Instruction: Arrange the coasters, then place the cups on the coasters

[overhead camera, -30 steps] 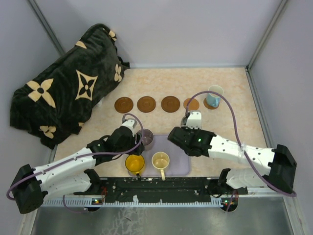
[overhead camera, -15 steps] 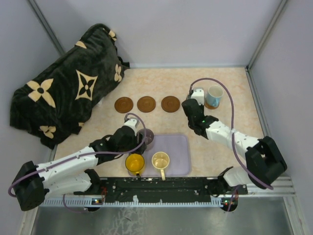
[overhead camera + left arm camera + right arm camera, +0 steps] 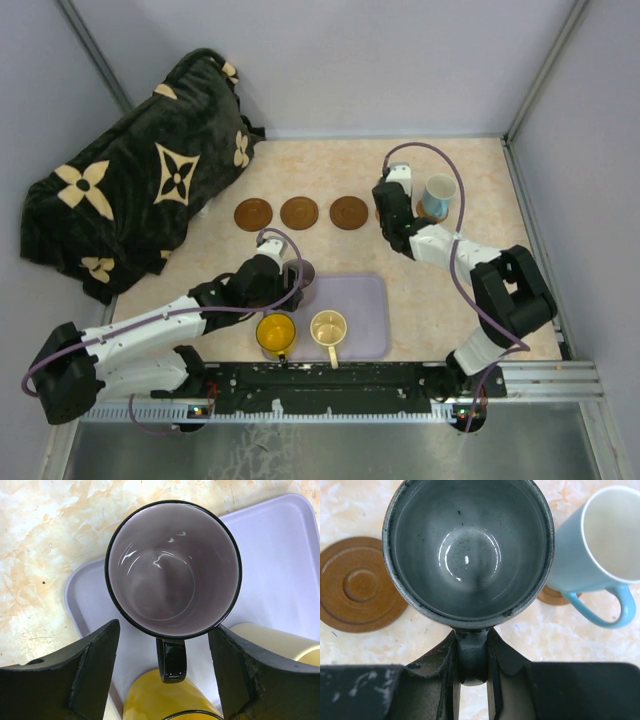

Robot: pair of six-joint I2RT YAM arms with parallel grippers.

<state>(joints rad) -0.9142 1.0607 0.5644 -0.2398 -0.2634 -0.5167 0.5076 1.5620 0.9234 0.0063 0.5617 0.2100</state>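
Swung to one o'clock, right claw (image 3: 472,672) is clamping grey-green cup (image 3: 467,550), needing centred lowering; left claw (image 3: 165,655) is gaping astride purple cup (image 3: 172,567).

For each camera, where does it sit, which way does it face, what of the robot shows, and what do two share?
Top external: above, behind the bases, facing down on the table; left arm and right arm show.
Left wrist: faces down past the open left claw onto the purple-grey cup on the tray.
Right wrist: faces down past the right claw, shut on the grey-green cup's handle.
Shared: top and left wrist show the yellow cup.
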